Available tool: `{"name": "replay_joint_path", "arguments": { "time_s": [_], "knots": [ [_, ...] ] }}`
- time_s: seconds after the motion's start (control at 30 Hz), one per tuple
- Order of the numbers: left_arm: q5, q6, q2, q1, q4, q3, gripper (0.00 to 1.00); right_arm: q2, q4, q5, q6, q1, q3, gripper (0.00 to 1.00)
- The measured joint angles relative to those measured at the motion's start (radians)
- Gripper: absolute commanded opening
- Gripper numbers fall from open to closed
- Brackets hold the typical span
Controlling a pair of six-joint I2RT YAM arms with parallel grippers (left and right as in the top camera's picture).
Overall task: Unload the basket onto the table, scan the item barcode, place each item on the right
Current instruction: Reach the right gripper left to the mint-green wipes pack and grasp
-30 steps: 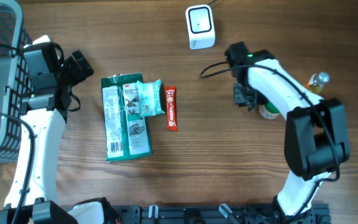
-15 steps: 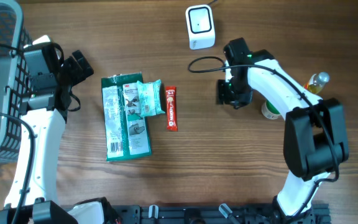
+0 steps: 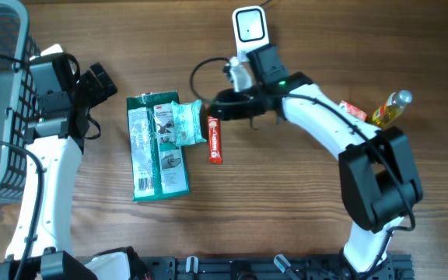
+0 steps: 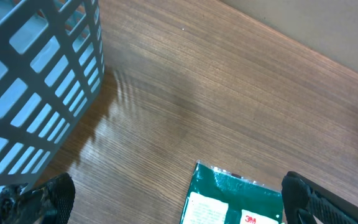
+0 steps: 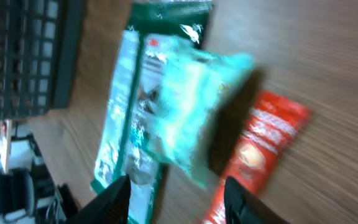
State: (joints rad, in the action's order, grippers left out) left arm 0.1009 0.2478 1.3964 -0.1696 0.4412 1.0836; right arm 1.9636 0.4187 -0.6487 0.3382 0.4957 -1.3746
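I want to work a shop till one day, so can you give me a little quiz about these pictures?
1. True or false: the left gripper is open and empty.
2. What lies partly on the green package? A) bottle B) teal pouch C) scanner
3. Fill in: the gripper nearest the red packet is the ___ gripper.
Key: 1 true; 2 B; 3 right gripper.
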Motion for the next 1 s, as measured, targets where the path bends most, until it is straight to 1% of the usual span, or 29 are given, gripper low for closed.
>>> {"name": "replay_joint_path", "arguments": {
  "time_s": [0.03, 0.1, 0.13, 0.2, 0.27, 0.4, 0.7, 0.77, 0.9, 0.93, 0.97, 1.0],
  "knots": [
    [0.000, 0.000, 0.000, 0.000, 0.001, 0.000, 1.00, 0.000, -0.018, 0.020, 0.013, 0.034, -0.003, 0.46],
    [0.000, 0.000, 0.000, 0.000, 0.000, 0.000, 1.00, 0.000, 0.024, 0.069, 0.031, 0.089, -0.027, 0.46],
    [0.000, 0.000, 0.000, 0.000, 0.000, 0.000, 1.00, 0.000, 0.061, 0.106, 0.032, 0.119, -0.059, 0.46],
    [0.000, 0.000, 0.000, 0.000, 0.000, 0.000, 1.00, 0.000, 0.070, 0.177, 0.032, 0.152, -0.123, 0.46],
    [0.000, 0.000, 0.000, 0.000, 0.000, 0.000, 1.00, 0.000, 0.048, 0.254, 0.032, 0.171, -0.158, 0.46],
    [0.000, 0.000, 0.000, 0.000, 0.000, 0.000, 1.00, 0.007, 0.047, 0.365, 0.032, 0.179, -0.161, 0.46],
    [0.000, 0.000, 0.000, 0.000, 0.000, 0.000, 1.00, 0.129, 0.046, 0.380, 0.044, 0.178, -0.161, 0.45],
    [0.000, 0.000, 0.000, 0.000, 0.000, 0.000, 1.00, 0.151, 0.044, 0.379, 0.056, 0.178, -0.161, 0.43],
    [0.000, 0.000, 0.000, 0.000, 0.000, 0.000, 1.00, 0.205, 0.013, 0.341, 0.088, 0.178, -0.161, 0.42],
    [0.000, 0.000, 0.000, 0.000, 0.000, 0.000, 1.00, 0.222, 0.000, 0.323, 0.091, 0.179, -0.161, 0.38],
    [0.000, 0.000, 0.000, 0.000, 0.000, 0.000, 1.00, 0.245, -0.015, 0.294, 0.105, 0.182, -0.161, 0.14],
    [0.000, 0.000, 0.000, 0.000, 0.000, 0.000, 1.00, 0.248, -0.019, 0.286, 0.108, 0.183, -0.161, 0.09]
  ]
}}
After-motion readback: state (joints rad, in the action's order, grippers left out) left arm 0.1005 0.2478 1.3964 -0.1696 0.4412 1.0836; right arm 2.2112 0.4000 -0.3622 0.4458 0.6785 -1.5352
